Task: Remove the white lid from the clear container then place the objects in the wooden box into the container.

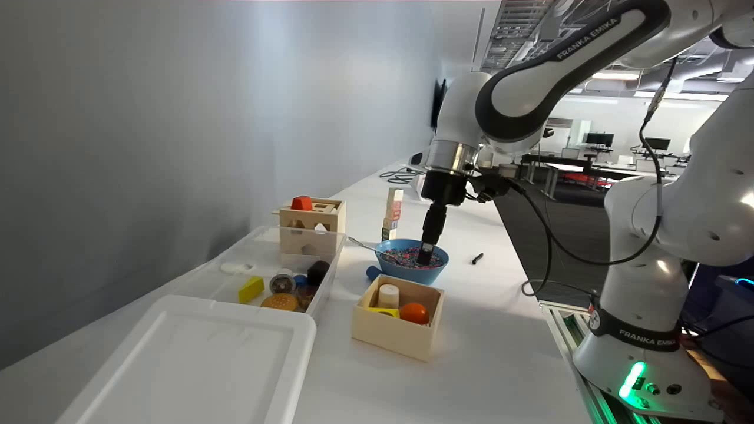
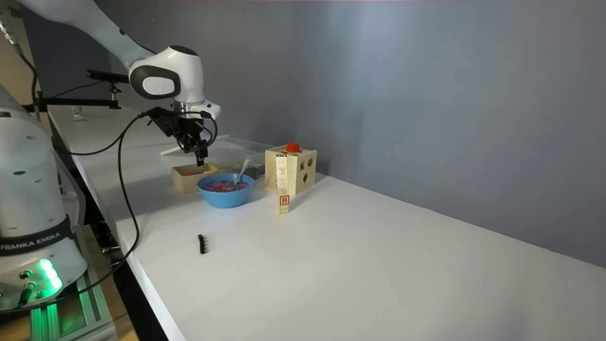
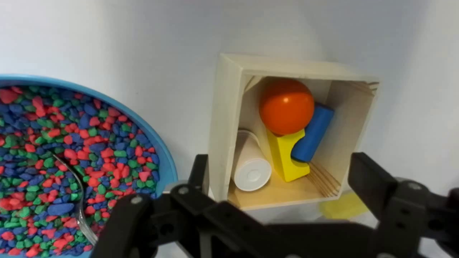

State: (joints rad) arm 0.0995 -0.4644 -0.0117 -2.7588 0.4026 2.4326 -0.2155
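Note:
My gripper (image 3: 280,170) is open and holds nothing; it hangs above the wooden box and blue bowl area. Ahead of its spread fingers, the wooden box (image 3: 224,125) stands open-topped on the table. Inside lie an orange ball (image 3: 286,107), a blue cylinder (image 3: 312,133), a yellow block (image 3: 287,159) and a pale cup with a white cap (image 3: 253,173). In an exterior view the clear container (image 1: 326,290) is uncovered, holding a yellow block (image 1: 251,289), a bun-like piece (image 1: 280,302) and several other pieces. Off its near end lies the white lid (image 1: 200,365), partly cut off by the frame.
A blue bowl (image 1: 412,272) of coloured pebbles with a spoon stands beside the wooden box. Near the wall is a shape-sorter box (image 2: 305,173) with a red block (image 2: 293,147) on top. A tower of letter blocks (image 2: 282,184) rises beside it. A small black comb (image 2: 202,244) lies on the table.

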